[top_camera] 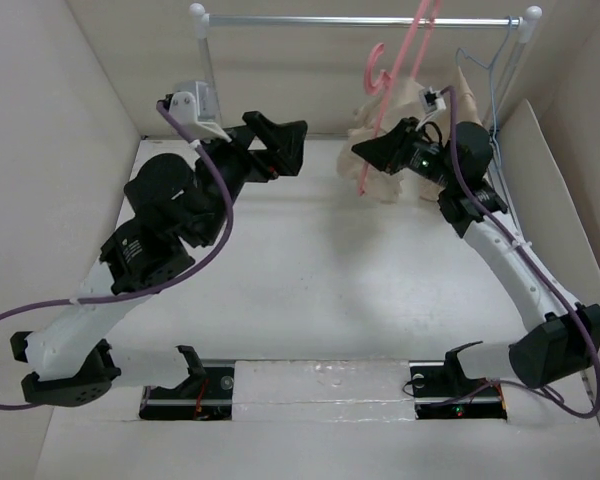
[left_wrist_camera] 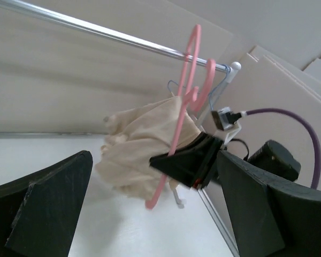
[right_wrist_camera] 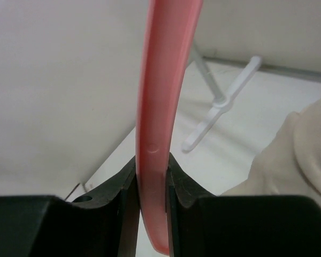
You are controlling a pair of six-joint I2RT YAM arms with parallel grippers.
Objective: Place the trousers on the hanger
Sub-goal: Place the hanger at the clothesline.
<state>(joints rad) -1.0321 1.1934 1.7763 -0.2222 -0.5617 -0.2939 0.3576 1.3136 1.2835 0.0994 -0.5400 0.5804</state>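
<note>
The pink hanger is held in my right gripper, its hook free, near the metal rail at the back right. The beige trousers are bunched over it in a hanging bundle, with the white foot of a rail post showing below. My right gripper is shut on the hanger's lower bar, and in the right wrist view the pink bar is pinched between both fingers, with the trousers at the right. My left gripper is open and empty, left of the bundle. Its view shows the hanger and trousers ahead.
A thin grey-blue wire hanger hangs on the rail right of the pink one, with another bit of beige cloth beside it. White rail posts stand at both ends. Cardboard walls enclose the white table on the left, back and right.
</note>
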